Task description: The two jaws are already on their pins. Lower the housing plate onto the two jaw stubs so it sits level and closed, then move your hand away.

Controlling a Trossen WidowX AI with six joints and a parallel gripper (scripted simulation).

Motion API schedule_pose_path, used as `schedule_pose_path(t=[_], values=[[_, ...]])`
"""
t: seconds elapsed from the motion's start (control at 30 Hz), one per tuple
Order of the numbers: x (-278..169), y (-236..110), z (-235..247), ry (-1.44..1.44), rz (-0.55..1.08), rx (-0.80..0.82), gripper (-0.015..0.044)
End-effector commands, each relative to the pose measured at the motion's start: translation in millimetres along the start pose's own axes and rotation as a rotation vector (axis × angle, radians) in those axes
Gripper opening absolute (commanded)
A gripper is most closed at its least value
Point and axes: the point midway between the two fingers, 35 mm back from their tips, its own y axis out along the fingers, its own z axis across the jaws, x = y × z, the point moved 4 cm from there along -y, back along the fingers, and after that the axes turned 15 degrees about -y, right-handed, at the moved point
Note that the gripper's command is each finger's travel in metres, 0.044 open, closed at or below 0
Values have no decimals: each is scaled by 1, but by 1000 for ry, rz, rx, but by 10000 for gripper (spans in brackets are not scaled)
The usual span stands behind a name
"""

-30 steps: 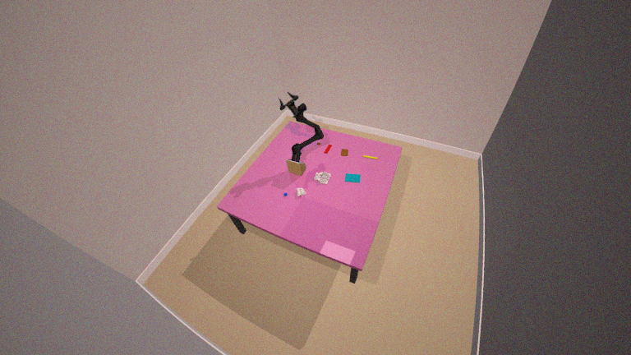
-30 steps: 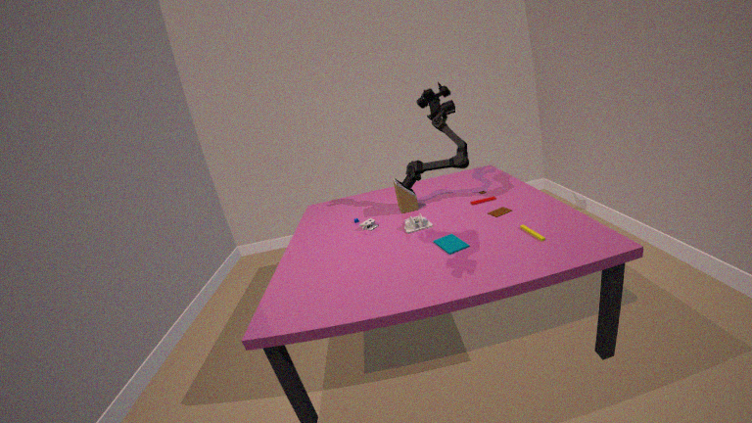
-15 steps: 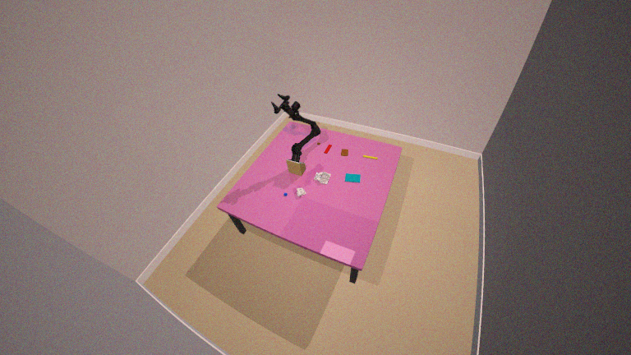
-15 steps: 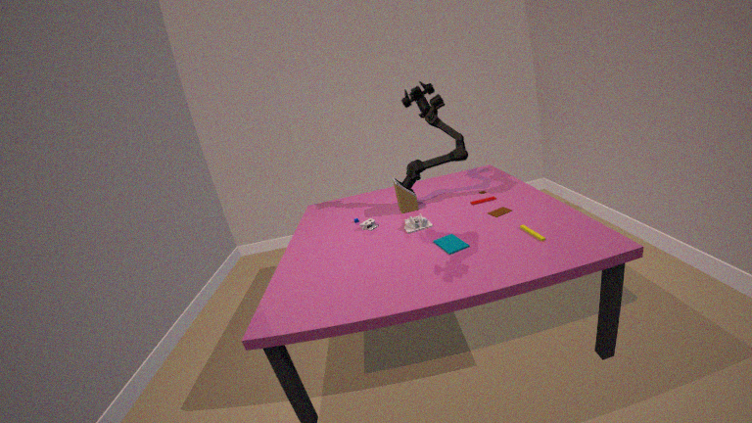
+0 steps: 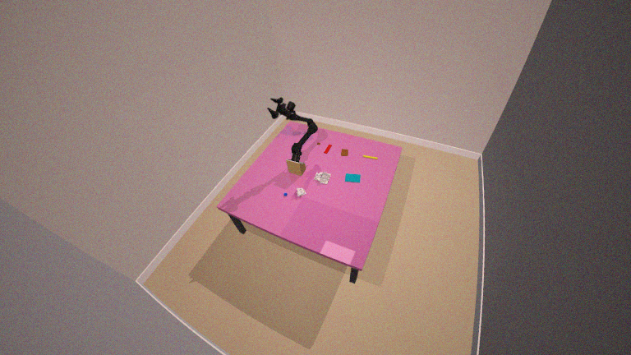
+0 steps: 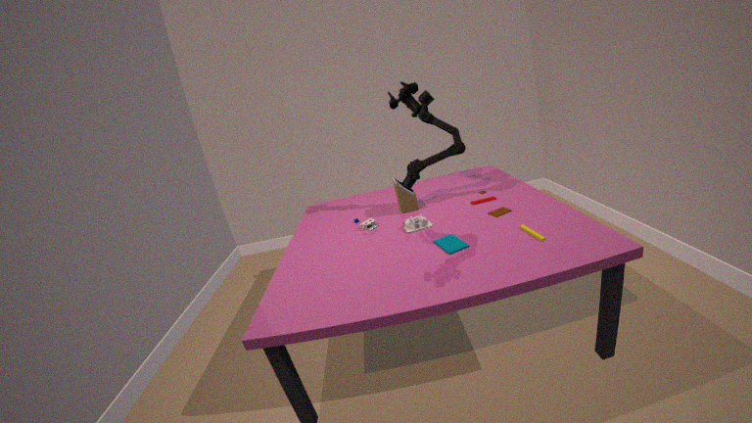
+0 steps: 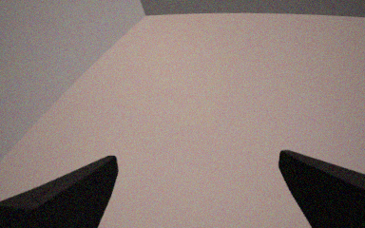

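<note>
Overhead, pale walls surround a pink table (image 5: 325,193) (image 6: 354,274) on tan flooring (image 5: 432,239) (image 6: 527,362).

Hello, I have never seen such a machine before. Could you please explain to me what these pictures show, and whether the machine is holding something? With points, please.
The machine is a black jointed robot arm (image 5: 306,139) (image 6: 441,156), standing behind a tan upright panel (image 5: 295,168) (image 6: 405,198). Its two-fingered black gripper (image 5: 269,106) (image 6: 395,91) (image 7: 199,161) is raised, open and holding nothing.

One picture looks down from high up, one looks across from the side, and one comes from the arm's wrist, showing its fingers against a wall.

On the pink table (image 5: 260,183) (image 6: 344,285) lie two small white parts with uneven shapes, a flat teal rectangle (image 5: 352,177) (image 6: 451,244), a yellow bar (image 5: 370,157) (image 6: 532,232), a red bar (image 5: 328,149) (image 6: 483,201), two brown pieces and a tiny blue piece (image 5: 285,194) (image 6: 356,220).
</note>
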Motion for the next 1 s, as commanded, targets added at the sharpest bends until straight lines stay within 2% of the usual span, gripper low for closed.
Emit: schedule_pose_path(t=[0.0, 0.5, 0.97], values=[[13, 10, 20, 68, -46, 81, 440], [62, 32, 93, 309, -139, 388, 440], [108, 32, 161, 509, -148, 694, 440]])
